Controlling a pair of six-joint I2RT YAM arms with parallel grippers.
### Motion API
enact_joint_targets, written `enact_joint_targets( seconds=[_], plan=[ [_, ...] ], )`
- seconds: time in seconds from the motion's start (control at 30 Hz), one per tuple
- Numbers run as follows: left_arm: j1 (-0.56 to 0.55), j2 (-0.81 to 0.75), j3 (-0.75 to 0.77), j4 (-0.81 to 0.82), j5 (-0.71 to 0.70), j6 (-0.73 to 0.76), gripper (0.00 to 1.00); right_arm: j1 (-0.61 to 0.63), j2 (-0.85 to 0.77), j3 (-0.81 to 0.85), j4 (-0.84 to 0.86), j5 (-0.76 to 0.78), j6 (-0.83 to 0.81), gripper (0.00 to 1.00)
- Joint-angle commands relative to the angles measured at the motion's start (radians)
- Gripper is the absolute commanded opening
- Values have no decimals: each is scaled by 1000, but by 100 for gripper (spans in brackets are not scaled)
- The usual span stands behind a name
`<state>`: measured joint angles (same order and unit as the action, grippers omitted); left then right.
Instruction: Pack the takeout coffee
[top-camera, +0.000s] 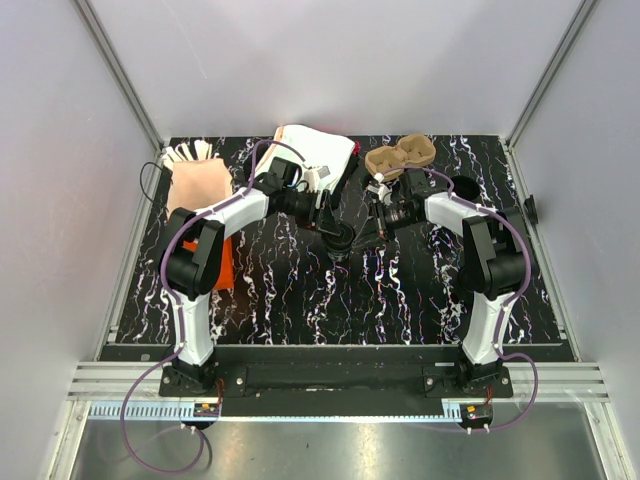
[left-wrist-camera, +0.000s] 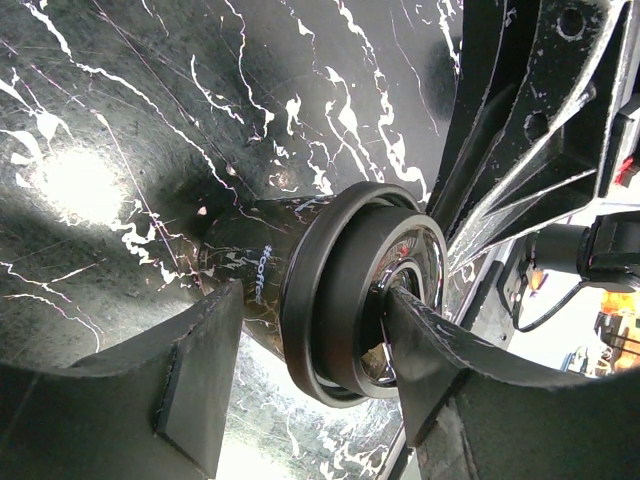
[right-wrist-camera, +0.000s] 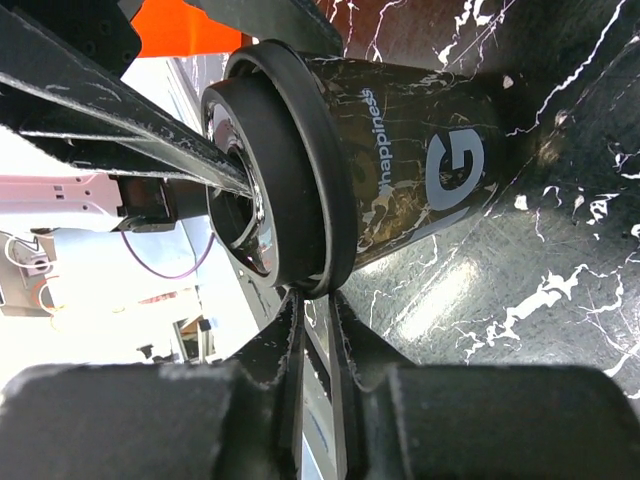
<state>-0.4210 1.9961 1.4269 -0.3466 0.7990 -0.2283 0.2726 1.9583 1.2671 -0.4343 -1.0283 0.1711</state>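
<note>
Top view: we see both arms reaching inward, left hand (top-camera: 330, 226) and right hand (top-camera: 362, 232) meeting at the takeout coffee (top-camera: 340, 241), mid-counter (top-camera: 300, 300).

Left wrist: hand wide, one finger (left-wrist-camera: 440, 350) in the cup's mouth, the other (left-wrist-camera: 200, 390) outside its wall. We cannot tell if it grips.

Right wrist: only here we read "happiness". Hand narrow, tips at the rim; hold unclear.

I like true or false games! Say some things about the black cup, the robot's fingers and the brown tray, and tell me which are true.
1. The right fingers pinch the rim of the cup. True.
2. The cup sits in the tray. False: both hollows are empty, and the cup is away from the tray.
3. One left finger reaches into the cup's mouth. True.
4. The cup is pink. False: it is black, with pale letters on its side.
</note>
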Motion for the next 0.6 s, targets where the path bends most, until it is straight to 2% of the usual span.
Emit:
enact_joint_targets(
  seconds=[0.0, 0.07, 0.1, 0.23, 0.4, 0.57],
  plan=[
    [-12, 23, -8, -48, -130, 69, 60, 30, 71, 0, -12, 309, -102, 20],
    [-10, 17, -8, -48, -132, 67, 60, 25, 21, 14, -12, 265, -108, 25],
    [-12, 17, -6, -48, -130, 64, 60, 20, 2, 18, -12, 251, -108, 34],
    [-10, 20, -6, -43, -130, 55, 60, -1, -55, 38, -11, 174, -93, 53],
    [-12, 18, -13, -28, -124, 27, 60, -9, -36, 52, 14, 110, -41, 61],
    [-12, 4, -31, -12, -129, 14, 60, -10, -62, 17, 107, 39, 33, 66]
  ],
)
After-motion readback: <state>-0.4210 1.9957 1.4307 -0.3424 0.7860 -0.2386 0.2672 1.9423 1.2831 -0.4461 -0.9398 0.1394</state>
